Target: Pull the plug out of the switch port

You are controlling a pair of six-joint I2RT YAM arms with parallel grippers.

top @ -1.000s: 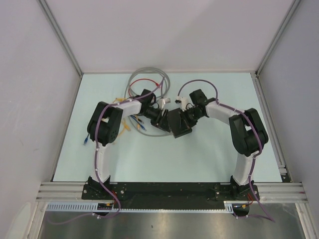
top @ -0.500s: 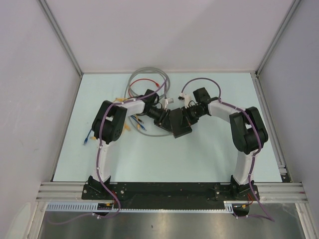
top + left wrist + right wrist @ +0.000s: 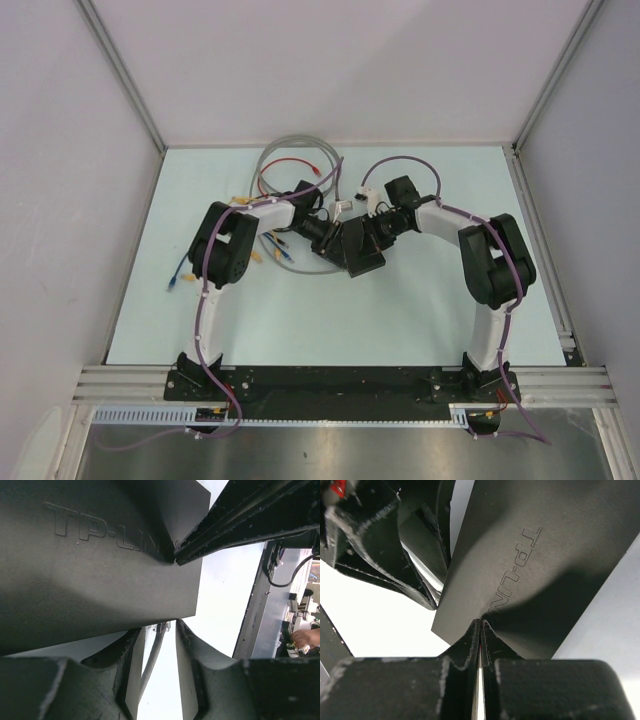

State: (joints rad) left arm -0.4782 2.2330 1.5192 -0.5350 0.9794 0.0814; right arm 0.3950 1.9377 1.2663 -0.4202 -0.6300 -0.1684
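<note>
One flat matte-black embossed switch [image 3: 530,570]: right tool [image 3: 480,625] pressed together against it, left tool [image 3: 159,628] spread beside grey cable [image 3: 154,655].

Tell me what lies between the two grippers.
The switch lies between the left gripper and the right gripper; the top external view shows it.

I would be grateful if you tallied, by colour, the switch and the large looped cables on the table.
Black switch: 1
Grey cable coil: 1
Red cable: 1
Total: 3
</note>
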